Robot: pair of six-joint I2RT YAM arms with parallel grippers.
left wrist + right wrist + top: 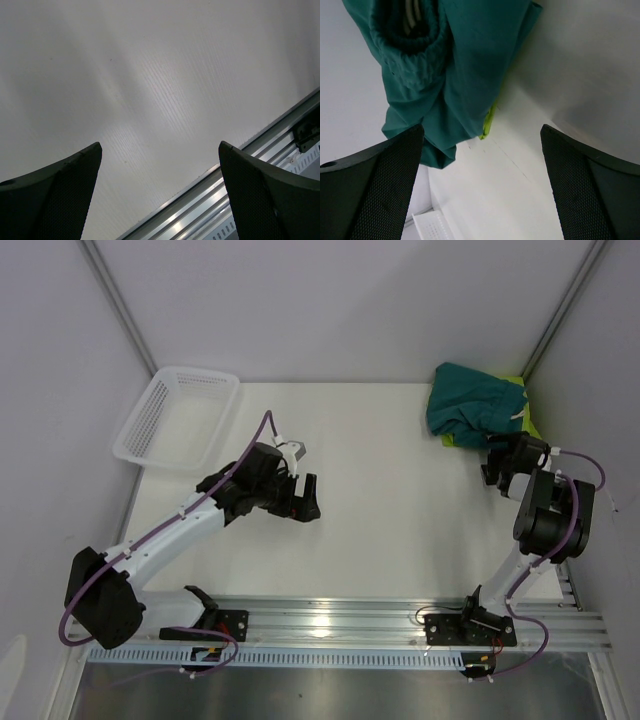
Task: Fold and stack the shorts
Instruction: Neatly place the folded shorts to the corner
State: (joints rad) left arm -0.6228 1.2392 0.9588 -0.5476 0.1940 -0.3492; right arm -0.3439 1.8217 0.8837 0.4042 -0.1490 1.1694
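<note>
White worktop [380, 500], shorts [482, 412] stacked in its far right corner (teal pair [468, 402] over green pair [531, 426]). My right gripper [480, 135], just short of the stack, and left gripper [303, 498], mid-worktop, both stand wide apart, empty. Both pairs are already folded; next I'd pinch the teal pair and pull it straight.

Teal shorts [470, 408] cover the lime pair [531, 425] (only edges show).

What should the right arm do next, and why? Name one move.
Probably ease the right gripper forward onto the dark teal shorts and close: its jaws stand open just short of the folded pile, teal over lime green shorts, nothing held.
</note>
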